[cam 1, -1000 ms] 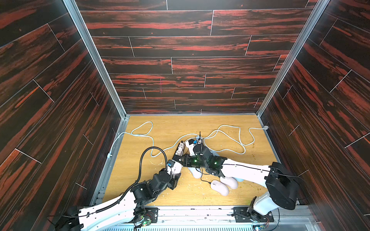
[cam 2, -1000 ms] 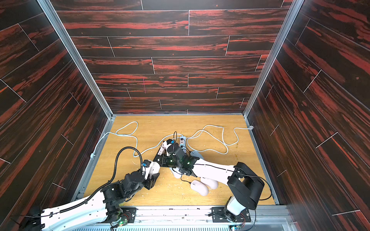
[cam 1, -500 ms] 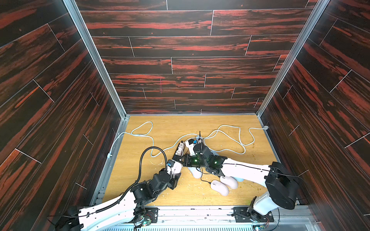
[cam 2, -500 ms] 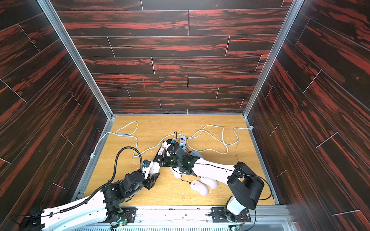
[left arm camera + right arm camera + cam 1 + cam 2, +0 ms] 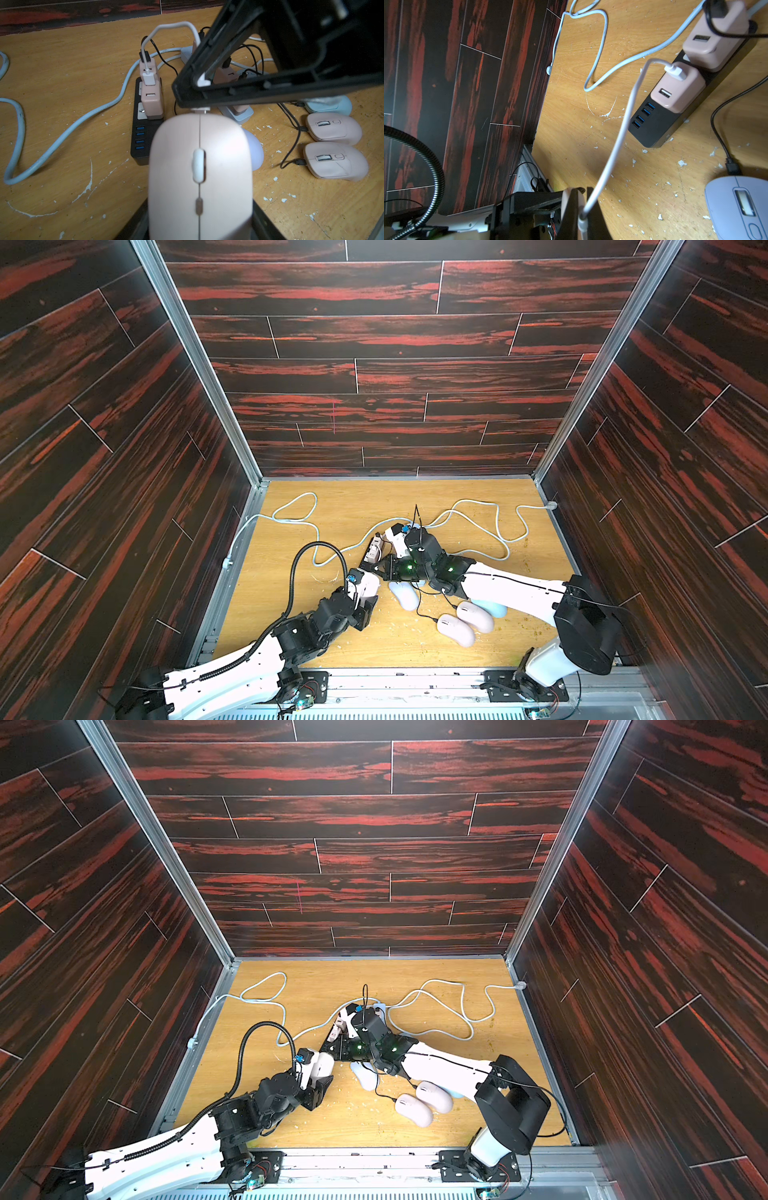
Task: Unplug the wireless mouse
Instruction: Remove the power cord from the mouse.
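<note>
- Right end effector (image 5: 582, 209): jaws are closed tight on the white plug (image 5: 200, 108) at the end of the white cable (image 5: 616, 141). The plug is seen meeting the front of the pink mouse (image 5: 199, 166). Whether it is fully seated cannot be told.
- Left end effector (image 5: 199, 222): jaws are set partway apart and clamped on the sides of the pink mouse, wheel side up.
- Pink mouse: it is held near the middle of the worktop (image 5: 62, 62), just beside the black power strip (image 5: 660, 126).
- White cable: it is run from the plug to a pink charger (image 5: 677, 91) seated on the black power strip. A second pink charger (image 5: 714, 35) is seated next to it, with a black lead plugged in.
- Lilac mouse (image 5: 737, 207): it is laid just beside the end of the strip, with a black lead in its front.
- Two more pink mice (image 5: 332, 128) (image 5: 334, 160): they are laid side by side toward the edge where the arms are mounted. A pale blue mouse (image 5: 330, 104) is next to them.
- Pale blue power strip (image 5: 236, 113): it is placed beside the black one.
- Pale cord (image 5: 478, 522): it is looped over the far half of the worktop.
</note>
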`<act>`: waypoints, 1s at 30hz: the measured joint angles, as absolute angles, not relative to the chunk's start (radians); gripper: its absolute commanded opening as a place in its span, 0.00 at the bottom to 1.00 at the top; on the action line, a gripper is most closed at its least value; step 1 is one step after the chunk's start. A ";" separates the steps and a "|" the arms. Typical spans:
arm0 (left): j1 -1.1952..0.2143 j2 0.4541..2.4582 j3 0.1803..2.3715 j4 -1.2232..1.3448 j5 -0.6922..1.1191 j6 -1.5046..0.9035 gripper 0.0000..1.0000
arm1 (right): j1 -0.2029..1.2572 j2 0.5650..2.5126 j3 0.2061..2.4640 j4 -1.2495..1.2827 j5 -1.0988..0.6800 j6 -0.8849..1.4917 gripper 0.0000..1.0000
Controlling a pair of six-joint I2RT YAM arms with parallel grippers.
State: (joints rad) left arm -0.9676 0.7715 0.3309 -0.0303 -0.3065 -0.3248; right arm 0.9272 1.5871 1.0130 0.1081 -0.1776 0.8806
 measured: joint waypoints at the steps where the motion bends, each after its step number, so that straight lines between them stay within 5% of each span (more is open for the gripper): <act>1: -0.968 0.771 0.331 -0.030 -0.305 -0.326 0.00 | 0.925 1.586 1.013 0.109 -0.181 0.881 0.00; 30: -0.962 0.857 0.374 0.008 -0.284 -0.348 0.00 | 0.890 1.569 1.019 0.070 -0.185 0.846 0.00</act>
